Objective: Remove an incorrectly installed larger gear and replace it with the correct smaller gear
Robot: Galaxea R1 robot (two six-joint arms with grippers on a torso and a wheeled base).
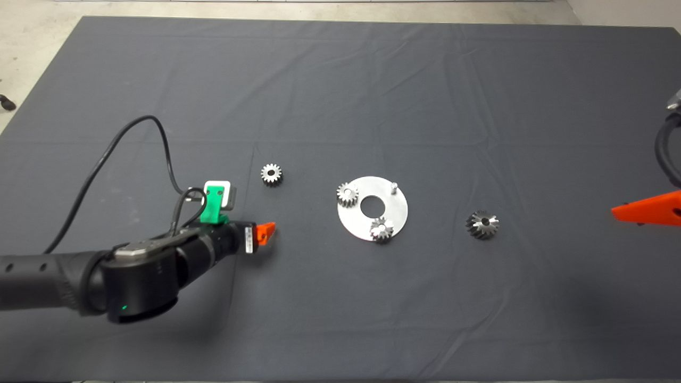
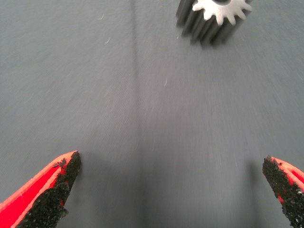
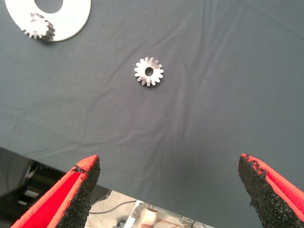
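The larger gear (image 1: 482, 224), dark with slanted teeth, lies on the mat to the right of the round silver plate (image 1: 396, 213). Two small bright gears (image 1: 347, 194) (image 1: 382, 229) sit on the plate, and a bare peg (image 1: 393, 186) stands at its far right. The smaller gear (image 1: 271, 174) (image 2: 213, 19) lies loose on the mat left of the plate. My left gripper (image 1: 264, 232) (image 2: 171, 190) hovers open just in front of it, holding nothing. My right gripper (image 1: 646, 209) (image 3: 175, 190) is open at the mat's right edge. A gear (image 3: 148, 72) lies between it and the plate (image 3: 76, 19).
The left arm's black cable (image 1: 159, 143) loops over the mat behind the wrist. Past the mat's edge, floor and equipment (image 3: 142, 213) show in the right wrist view. Bare mat (image 1: 372, 80) stretches across the far half.
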